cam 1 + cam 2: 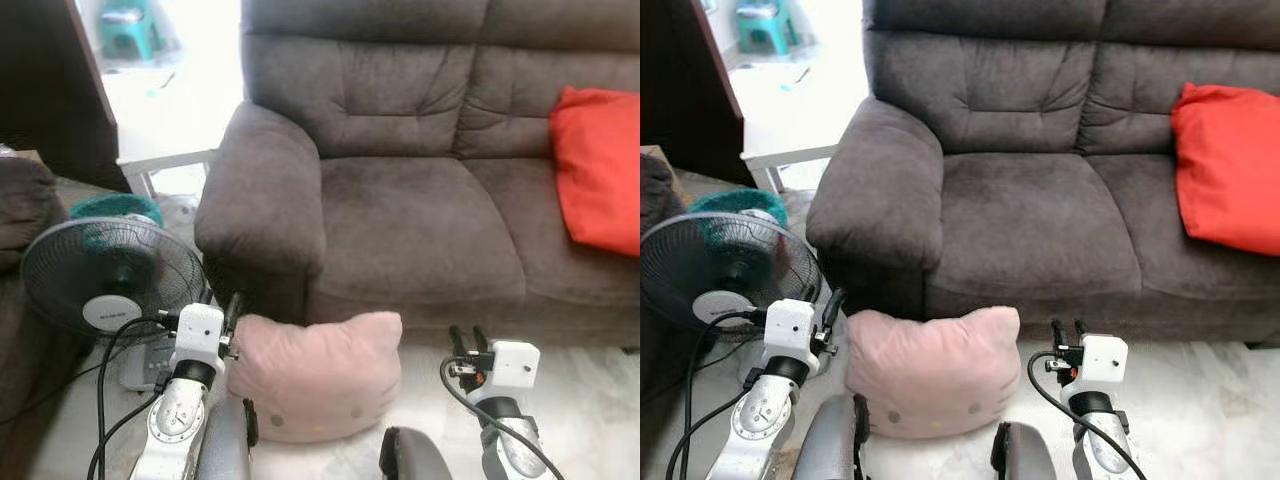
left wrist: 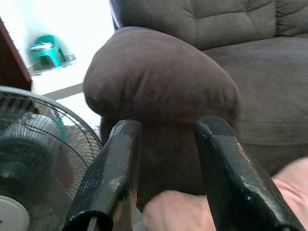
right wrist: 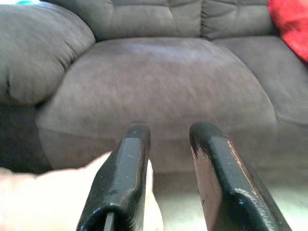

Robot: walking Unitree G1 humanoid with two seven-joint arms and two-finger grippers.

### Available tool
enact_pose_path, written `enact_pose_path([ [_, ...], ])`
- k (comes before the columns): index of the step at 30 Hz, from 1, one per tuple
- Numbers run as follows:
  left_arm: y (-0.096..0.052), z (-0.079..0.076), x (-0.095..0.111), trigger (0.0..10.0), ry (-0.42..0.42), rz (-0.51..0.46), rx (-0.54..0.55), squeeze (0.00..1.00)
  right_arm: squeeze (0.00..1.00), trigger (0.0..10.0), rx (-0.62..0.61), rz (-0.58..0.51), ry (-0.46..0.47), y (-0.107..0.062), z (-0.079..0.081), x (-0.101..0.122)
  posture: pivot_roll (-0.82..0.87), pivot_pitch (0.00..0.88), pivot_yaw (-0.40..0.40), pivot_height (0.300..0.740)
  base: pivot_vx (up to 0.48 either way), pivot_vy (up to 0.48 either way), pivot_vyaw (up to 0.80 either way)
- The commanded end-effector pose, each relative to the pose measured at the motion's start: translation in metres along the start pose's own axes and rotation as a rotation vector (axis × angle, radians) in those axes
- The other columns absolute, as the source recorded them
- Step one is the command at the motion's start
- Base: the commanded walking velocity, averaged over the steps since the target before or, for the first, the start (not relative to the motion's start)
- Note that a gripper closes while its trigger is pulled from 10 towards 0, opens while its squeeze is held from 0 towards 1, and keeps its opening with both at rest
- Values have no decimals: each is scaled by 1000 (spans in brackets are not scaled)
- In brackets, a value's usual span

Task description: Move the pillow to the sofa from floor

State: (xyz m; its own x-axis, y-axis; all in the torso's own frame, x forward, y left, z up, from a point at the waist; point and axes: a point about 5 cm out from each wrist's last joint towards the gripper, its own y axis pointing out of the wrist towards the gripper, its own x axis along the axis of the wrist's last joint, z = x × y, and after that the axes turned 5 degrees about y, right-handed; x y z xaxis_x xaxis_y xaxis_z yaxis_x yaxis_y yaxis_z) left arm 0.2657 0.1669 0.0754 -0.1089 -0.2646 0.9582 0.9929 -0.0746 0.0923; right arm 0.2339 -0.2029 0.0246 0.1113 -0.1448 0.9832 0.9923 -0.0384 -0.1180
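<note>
You are looking down at one dark grey-brown fabric two-seat sofa. One pale pink cat-face pillow with two ear-like corners stands on the light floor, just in front of the sofa's base and below its left armrest. The pillow's ears point up and its stitched face turns toward you; its long axis runs left to right, parallel to the sofa front. One bright red square cushion leans against the sofa's backrest at the right end, the sofa's sole occupant. One black round-caged floor fan stands left of the armrest, and one green plastic stool sits far back in the bright area.

Your two grippers flank the pillow. The left gripper is just beside the pillow's upper left corner, its two black fingers parted with nothing between them; you cannot tell if it touches. The right gripper sits apart from the pillow's right side, fingers likewise parted and holding nothing.
</note>
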Motion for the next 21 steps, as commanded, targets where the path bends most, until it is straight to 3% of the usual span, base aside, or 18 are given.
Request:
enact_pose_path([
  [1, 0, -1, -4, 10000, -27, 31, 4, 0, 0, 10000, -6, -2, 1, 0, -3, 1, 41, 38, -45, 521, 0, 0, 0],
  [12, -2, 2, -17, 10000, -66, 109, 31, 0, 0, 10000, 31, -7, -38, 1, 0, 2, 44, 42, -48, 521, 0, 0, 0],
  [18, -3, 3, -23, 10000, -69, 142, 32, 0, 0, 10000, 29, -13, -54, 2, -3, 4, 42, 43, -47, 521, 0, 0, 800],
  [21, -4, 2, -25, 10000, -71, 154, 28, 0, 0, 10000, 30, -8, -48, 1, -5, 4, 42, 43, -47, 521, 0, 0, 283],
])
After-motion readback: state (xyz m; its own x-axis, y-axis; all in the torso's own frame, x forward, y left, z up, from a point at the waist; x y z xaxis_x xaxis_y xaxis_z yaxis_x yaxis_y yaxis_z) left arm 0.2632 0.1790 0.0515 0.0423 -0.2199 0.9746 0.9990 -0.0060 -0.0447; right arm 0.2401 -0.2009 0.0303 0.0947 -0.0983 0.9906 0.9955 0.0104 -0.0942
